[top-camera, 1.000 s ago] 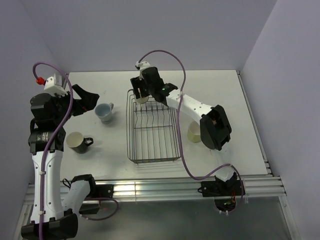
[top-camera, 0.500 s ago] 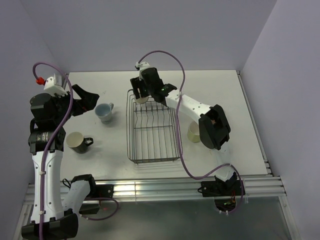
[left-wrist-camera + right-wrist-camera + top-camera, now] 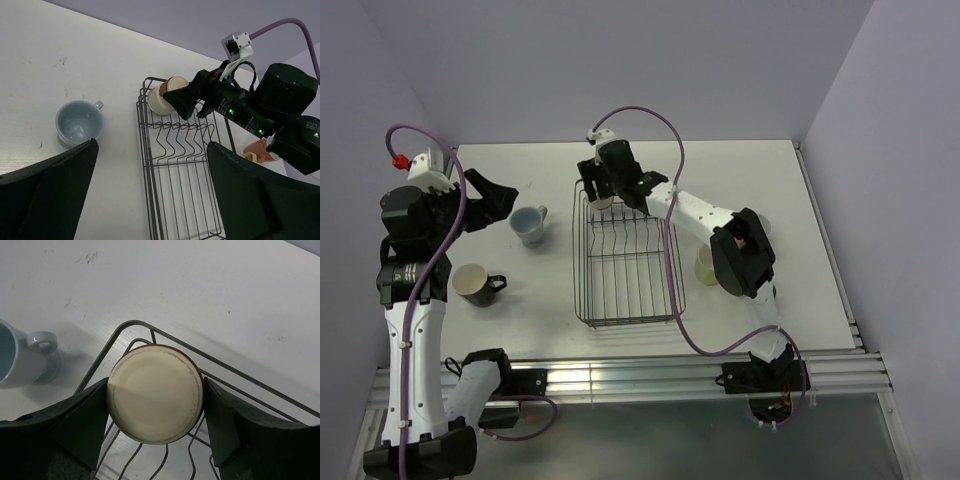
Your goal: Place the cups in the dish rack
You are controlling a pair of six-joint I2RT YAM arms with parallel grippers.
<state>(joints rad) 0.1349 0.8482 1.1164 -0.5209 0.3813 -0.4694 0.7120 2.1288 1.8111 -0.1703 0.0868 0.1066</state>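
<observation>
Jaws of the right gripper (image 3: 155, 407) clamp the round wall of a tan tumbler (image 3: 162, 97) at the far left corner of the dish rack (image 3: 582, 290). It seems light, stiff and smooth, so slippery. Its flat cream end faces the wrist and its axis is tilted, mouth probably downward. The left gripper (image 3: 152, 147) is spread wide and empty.

My left arm (image 3: 425, 345) and right arm (image 3: 698, 210) wear white shells between black joints. Just behind my right jaws, green lights (image 3: 231, 111) dot a black housing, and a small white box (image 3: 236, 44) feeds a purple cable (image 3: 287, 21). Behind my left jaws the cable has a red tip (image 3: 395, 160). My fingers (image 3: 50, 195) are matte black wedges
</observation>
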